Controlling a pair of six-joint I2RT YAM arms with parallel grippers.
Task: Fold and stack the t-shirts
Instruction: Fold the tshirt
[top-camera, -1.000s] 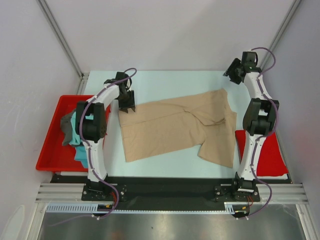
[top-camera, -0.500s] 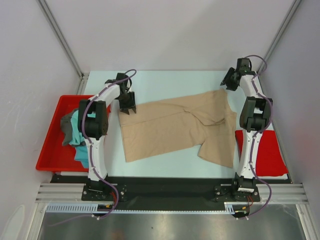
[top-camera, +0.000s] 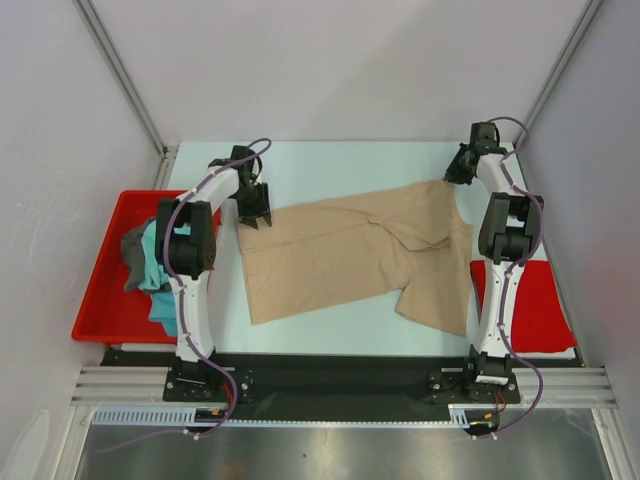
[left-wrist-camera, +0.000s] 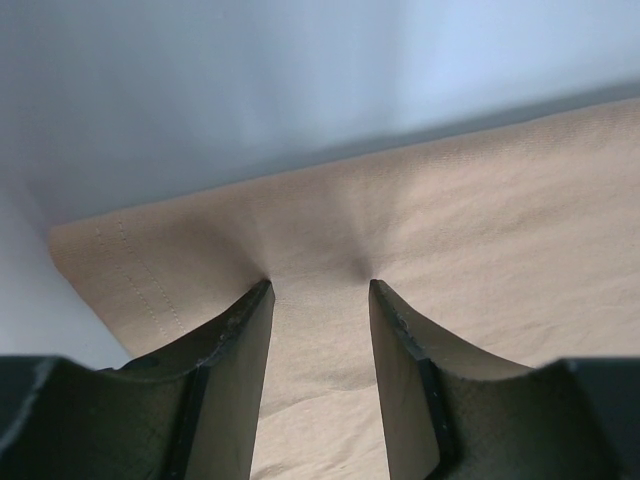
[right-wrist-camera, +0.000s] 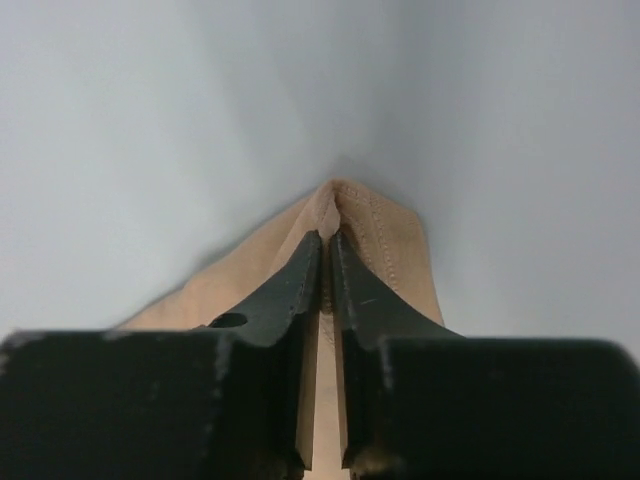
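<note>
T-shirt (top-camera: 350, 250) of tan cloth lies on the counter (top-camera: 330, 165); right hand (top-camera: 448, 180) pinches its upper-right corner, left hand (top-camera: 254, 221) rests unclenched on the upper-left.

On my screens the tan-beige t-shirt (top-camera: 350, 255) reads plain, with only tone-on-tone stitching at its hem. The teal t-shirt (top-camera: 158, 300) and dark grey t-shirt (top-camera: 132, 258) are unpatterned too. The tray (top-camera: 95, 300) is bright red, the mat (top-camera: 545, 310) the same red, the table (top-camera: 340, 165) pale mint. The left gripper (left-wrist-camera: 320, 290) and right gripper (right-wrist-camera: 328, 238) are black, the arms (top-camera: 190, 320) white with black joints, and the cables (top-camera: 535, 120) purple.
</note>
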